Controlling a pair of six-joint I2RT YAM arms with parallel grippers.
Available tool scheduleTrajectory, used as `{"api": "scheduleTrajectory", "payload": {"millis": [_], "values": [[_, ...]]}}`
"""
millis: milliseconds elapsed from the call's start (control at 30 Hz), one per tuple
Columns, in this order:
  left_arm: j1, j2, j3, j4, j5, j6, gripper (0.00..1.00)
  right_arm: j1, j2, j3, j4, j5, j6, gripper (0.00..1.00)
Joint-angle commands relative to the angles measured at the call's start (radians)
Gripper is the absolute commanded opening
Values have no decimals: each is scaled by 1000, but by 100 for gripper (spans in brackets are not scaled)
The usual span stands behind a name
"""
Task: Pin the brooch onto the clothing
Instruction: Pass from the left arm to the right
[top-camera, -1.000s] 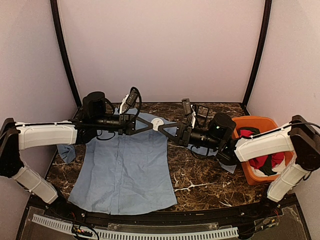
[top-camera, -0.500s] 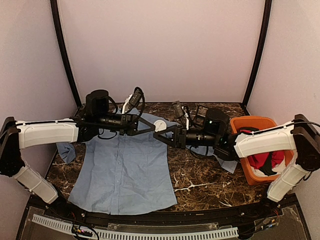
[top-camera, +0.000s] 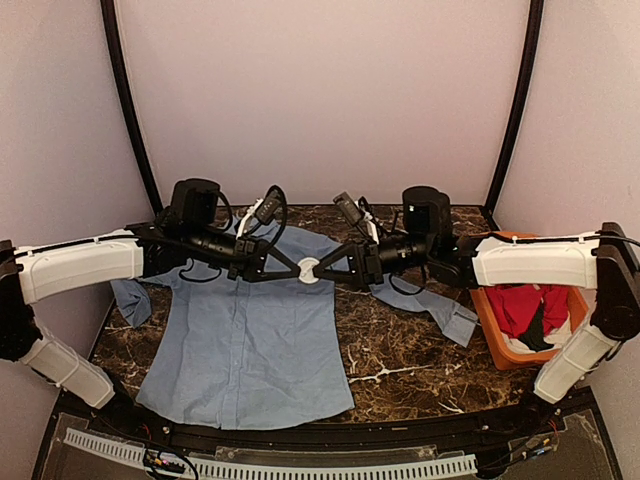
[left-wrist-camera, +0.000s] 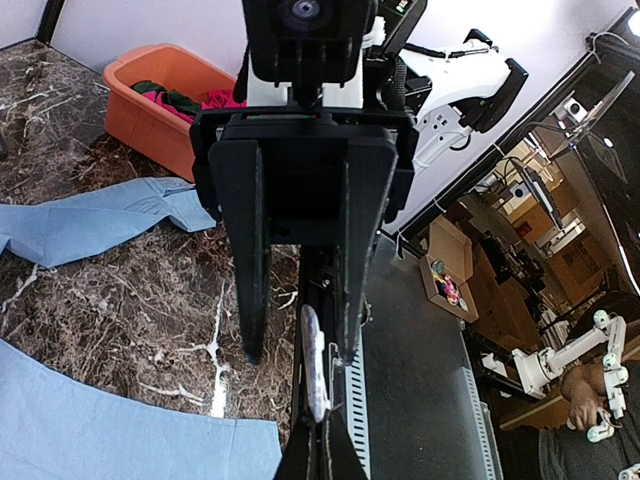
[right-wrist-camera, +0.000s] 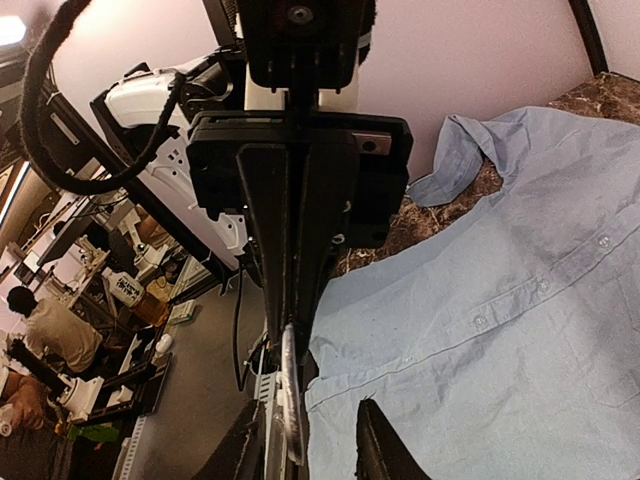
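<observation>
I watched the two arms meet tip to tip above the light blue shirt, which lay spread flat, buttons up, on the marble table, with its collar toward the far wall and one sleeve trailing toward the orange tub. The left gripper was clamped tight on the small round white brooch, holding it in the air over the shirt's upper front. The right gripper faced it with fingers parted either side of the brooch; whether they touched it, I couldn't tell.
</observation>
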Motion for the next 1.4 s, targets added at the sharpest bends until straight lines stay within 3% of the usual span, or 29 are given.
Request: {"api": "scheduleTrajectory", "payload": {"millis": [0, 133, 400, 700, 1367], "values": [[-5, -14, 27, -104, 15, 60, 1, -1, 20, 45, -108, -80, -77, 26], [-5, -5, 26, -101, 11, 56, 1, 0, 25, 43, -92, -105, -67, 16], [-5, 0, 23, -72, 5, 38, 1, 0, 30, 34, -89, -109, -66, 16], [-5, 0, 17, -69, 16, 22, 1, 0, 26, 36, -56, -76, -46, 7], [-4, -5, 3, -39, 27, 21, 1, -2, 45, 57, -32, -44, -4, 9]]}}
